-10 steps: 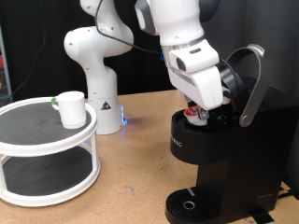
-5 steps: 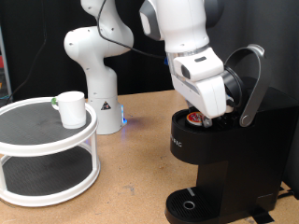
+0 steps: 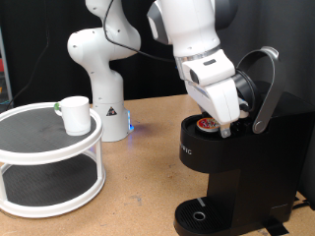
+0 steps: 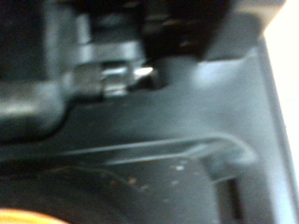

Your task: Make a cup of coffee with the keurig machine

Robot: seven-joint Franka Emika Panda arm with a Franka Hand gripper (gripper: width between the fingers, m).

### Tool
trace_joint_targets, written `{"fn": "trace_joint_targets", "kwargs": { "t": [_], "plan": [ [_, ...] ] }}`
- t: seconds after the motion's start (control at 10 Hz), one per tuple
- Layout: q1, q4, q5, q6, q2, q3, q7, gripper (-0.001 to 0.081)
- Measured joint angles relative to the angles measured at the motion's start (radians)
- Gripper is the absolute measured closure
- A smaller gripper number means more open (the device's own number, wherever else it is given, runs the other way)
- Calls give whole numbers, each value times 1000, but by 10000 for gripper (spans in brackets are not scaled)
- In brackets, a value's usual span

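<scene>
Tool over the open coffee machine, pod seated in its chamber.

Arm (image 3: pixel 197 44) reaching down from the top centre of the exterior view, wrist angled toward the lower right, tool (image 3: pixel 228 126) poised just above the open brew chamber of the black coffee machine (image 3: pixel 231 172) at lower right. Lid handle (image 3: pixel 266 88) raised behind the wrist. Red-topped pod (image 3: pixel 207 124) sitting in the chamber, just beside the fingertips. Gripper partly open and still opening, a finger visible below the hand, wrist view only dark blurred plastic. White cup (image 3: pixel 74 114) at middle left, upright on the top tier of a round white stand (image 3: pixel 49 162), well apart from the machine. Stand and machine both on the wooden worktop (image 3: pixel 138 202).
</scene>
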Motion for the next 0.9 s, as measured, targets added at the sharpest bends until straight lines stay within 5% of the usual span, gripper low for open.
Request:
{"fn": "trace_joint_targets", "kwargs": {
  "t": [0.3, 0.9],
  "plan": [
    [-8, 11, 66, -35, -29, -23, -70, 0],
    [-35, 9, 14, -149, -117, -59, -135, 0]
  ]
}}
